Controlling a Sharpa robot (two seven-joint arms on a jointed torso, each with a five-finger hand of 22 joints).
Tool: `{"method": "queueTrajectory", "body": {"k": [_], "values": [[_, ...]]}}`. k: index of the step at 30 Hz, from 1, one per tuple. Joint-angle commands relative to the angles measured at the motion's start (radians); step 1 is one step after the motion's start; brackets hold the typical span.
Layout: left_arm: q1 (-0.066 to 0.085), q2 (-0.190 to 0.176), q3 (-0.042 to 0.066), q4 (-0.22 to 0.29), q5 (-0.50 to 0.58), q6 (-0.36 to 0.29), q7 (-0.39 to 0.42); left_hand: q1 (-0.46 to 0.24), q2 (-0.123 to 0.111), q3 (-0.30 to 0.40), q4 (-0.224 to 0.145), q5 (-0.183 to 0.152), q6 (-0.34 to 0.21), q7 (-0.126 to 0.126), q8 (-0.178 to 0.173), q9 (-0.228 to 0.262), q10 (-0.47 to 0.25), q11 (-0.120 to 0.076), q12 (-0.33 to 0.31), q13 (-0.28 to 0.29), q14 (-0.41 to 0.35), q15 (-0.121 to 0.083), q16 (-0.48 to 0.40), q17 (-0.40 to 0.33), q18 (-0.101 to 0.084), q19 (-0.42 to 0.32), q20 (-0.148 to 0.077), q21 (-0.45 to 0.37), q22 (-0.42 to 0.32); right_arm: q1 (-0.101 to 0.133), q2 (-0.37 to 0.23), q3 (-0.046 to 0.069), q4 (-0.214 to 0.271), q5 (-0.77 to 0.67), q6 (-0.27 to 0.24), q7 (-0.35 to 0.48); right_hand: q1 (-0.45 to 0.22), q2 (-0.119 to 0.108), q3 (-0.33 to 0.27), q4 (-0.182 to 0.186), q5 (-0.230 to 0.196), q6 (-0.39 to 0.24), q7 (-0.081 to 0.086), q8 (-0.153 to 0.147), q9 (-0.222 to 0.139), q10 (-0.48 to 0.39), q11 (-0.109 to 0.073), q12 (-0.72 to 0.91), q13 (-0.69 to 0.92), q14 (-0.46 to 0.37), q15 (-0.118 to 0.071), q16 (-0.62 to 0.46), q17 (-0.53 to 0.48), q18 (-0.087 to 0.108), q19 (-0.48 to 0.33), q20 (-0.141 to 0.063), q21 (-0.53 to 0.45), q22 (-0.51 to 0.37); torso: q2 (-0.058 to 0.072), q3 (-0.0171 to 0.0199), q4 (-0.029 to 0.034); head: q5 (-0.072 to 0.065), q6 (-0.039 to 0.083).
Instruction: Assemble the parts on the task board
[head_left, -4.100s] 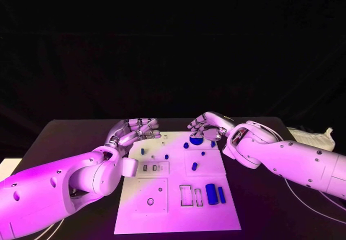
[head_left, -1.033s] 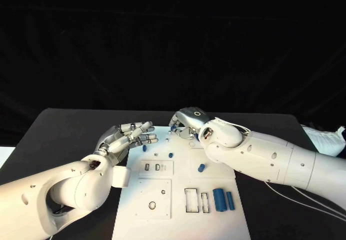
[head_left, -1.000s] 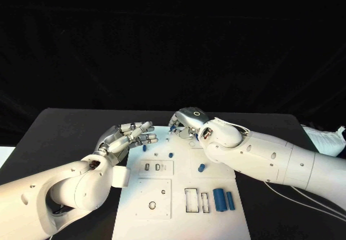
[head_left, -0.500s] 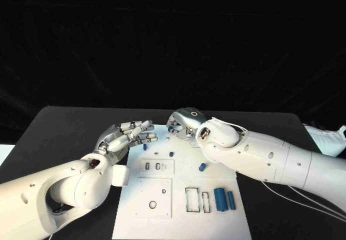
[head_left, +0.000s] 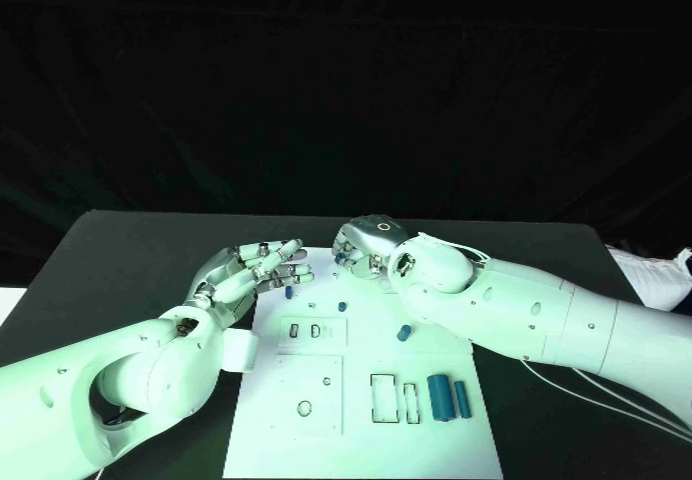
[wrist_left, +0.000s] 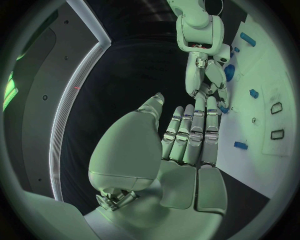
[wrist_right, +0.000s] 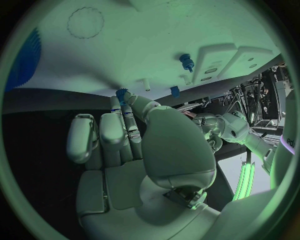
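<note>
The white task board (head_left: 361, 420) lies in the middle of the table. Small blue parts (head_left: 343, 306) are scattered on its far half, and two blue cylinders (head_left: 437, 398) lie beside rectangular slots (head_left: 382, 397). My right hand (head_left: 368, 245) hovers over the board's far edge. In the right wrist view its thumb and a finger pinch a small blue part (wrist_right: 120, 93), and a large blue toothed disc (wrist_right: 28, 55) lies on the board. My left hand (head_left: 260, 270) is at the board's far left corner, fingers apart and straight, holding nothing (wrist_left: 187, 140).
A white crumpled sheet (head_left: 656, 280) lies at the table's right edge, and a white object (head_left: 7, 305) sits at the left edge. A thin cable (head_left: 577, 400) runs along the table under my right arm. An oval hole (head_left: 304, 407) marks the board's near left.
My right hand has moved left along the board's far edge, away from the large blue disc, and now sits close to my left hand. The left hand has barely moved.
</note>
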Motion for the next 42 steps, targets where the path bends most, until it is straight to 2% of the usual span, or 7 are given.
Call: {"method": "queueTrajectory", "body": {"k": [1,11,20,30,34,38,42], "values": [[0.002,0.000,0.001,0.000,-0.007,0.017,0.011,0.004,0.008,-0.002,-0.007,-0.004,-0.008,0.013,-0.004,-0.001,-0.006,-0.001,-0.003,-0.001,-0.004,0.005,-0.005,0.001,0.008,-0.005,0.003,-0.004,-0.001,-0.003,0.005,-0.002,-0.005,-0.041,0.028,-0.036,-0.008,-0.013,0.001,0.009,0.013,-0.005,0.003,-0.002,0.001,0.007,-0.017,0.004,0.001,0.023,0.005,0.008,0.000,-0.010,0.000,0.006,0.005,0.001,0.002,-0.0003,-0.0001,-0.002,0.001],[0.003,-0.002,0.001,-0.001,-0.007,0.018,0.010,0.005,0.008,-0.002,-0.008,-0.004,-0.009,0.013,-0.004,-0.002,-0.008,0.000,-0.003,-0.001,-0.003,0.005,-0.005,0.002,0.009,-0.005,0.003,-0.004,-0.001,-0.003,0.010,-0.002,-0.008,-0.032,-0.008,-0.030,-0.062,-0.089,-0.043,0.053,-0.004,-0.166,0.023,-0.006,-0.029,-0.179,0.018,0.004,-0.002,-0.029,0.037,-0.120,-0.174,0.021,-0.113,0.033,-0.081,-0.150,0.003,-0.0017,0.0006,-0.003,0.004],[0.004,-0.005,0.001,-0.014,-0.006,0.026,0.007,0.005,0.008,-0.002,-0.009,-0.004,-0.011,0.014,-0.004,-0.002,-0.011,0.000,-0.003,-0.001,-0.003,0.005,-0.006,0.002,0.009,-0.005,0.003,-0.004,-0.001,-0.014,-0.066,0.011,0.086,0.026,-0.040,-0.021,-0.040,-0.088,-0.105,0.077,0.010,-0.184,0.040,-0.003,-0.025,-0.222,0.029,0.007,0.000,-0.039,0.043,-0.186,-0.256,0.036,-0.157,0.042,-0.137,-0.234,0.005,0.0033,-0.0013,-0.002,0.003],[0.003,-0.014,0.001,-0.030,-0.005,0.028,0.008,0.006,0.008,-0.002,-0.011,-0.004,-0.013,0.014,-0.004,-0.002,-0.012,0.000,-0.003,-0.001,-0.003,0.005,-0.006,0.002,0.009,-0.006,0.004,-0.004,-0.002,-0.017,-0.272,0.050,0.255,0.173,-0.032,-0.089,-0.100,-0.113,-0.152,0.158,0.057,-0.148,0.012,-0.001,-0.023,0.126,-0.032,0.166,0.084,0.026,-0.001,-0.014,-0.049,-0.001,-0.014,0.011,-0.032,-0.045,-0.001,0.0034,-0.0238,-0.009,0.015],[0.003,-0.015,0.001,-0.029,-0.005,0.028,0.009,0.006,0.008,-0.002,-0.011,-0.004,-0.013,0.014,-0.004,-0.002,-0.012,0.000,-0.003,-0.001,-0.003,0.005,-0.006,0.002,0.009,-0.006,0.004,-0.004,-0.002,-0.017,-0.318,0.053,0.255,0.232,0.030,-0.123,-0.140,-0.132,-0.295,0.239,0.125,-0.180,-0.003,0.000,-0.025,0.181,-0.046,0.288,0.212,0.050,-0.019,0.126,0.127,-0.021,0.047,-0.011,0.023,0.048,-0.002,0.0038,-0.0320,-0.006,0.019],[0.003,-0.014,0.001,-0.028,-0.005,0.028,0.009,0.006,0.008,-0.002,-0.011,-0.004,-0.013,0.014,-0.004,-0.002,-0.012,0.000,-0.003,-0.001,-0.003,0.005,-0.006,0.002,0.009,-0.006,0.004,-0.004,-0.002,-0.017,-0.335,0.054,0.236,0.251,0.084,-0.143,-0.072,-0.091,-0.530,0.367,0.149,-0.207,0.010,0.007,-0.022,0.117,-0.038,0.533,0.493,0.051,-0.008,0.213,0.243,-0.028,0.063,-0.005,0.046,0.088,-0.002,0.0057,-0.0364,-0.006,0.018],[0.003,-0.014,0.001,-0.028,-0.005,0.028,0.008,0.006,0.008,-0.002,-0.011,-0.004,-0.013,0.014,-0.004,-0.002,-0.012,0.000,-0.003,-0.001,-0.003,0.005,-0.006,0.002,0.009,-0.006,0.004,-0.004,-0.002,-0.018,-0.337,0.055,0.223,0.238,0.113,-0.159,-0.022,-0.066,-0.585,0.373,0.136,-0.207,0.013,0.017,-0.020,0.075,-0.032,0.766,0.764,0.055,-0.001,0.263,0.311,-0.035,0.085,0.003,0.069,0.131,-0.002,0.0046,-0.0343,-0.008,0.017]]}}
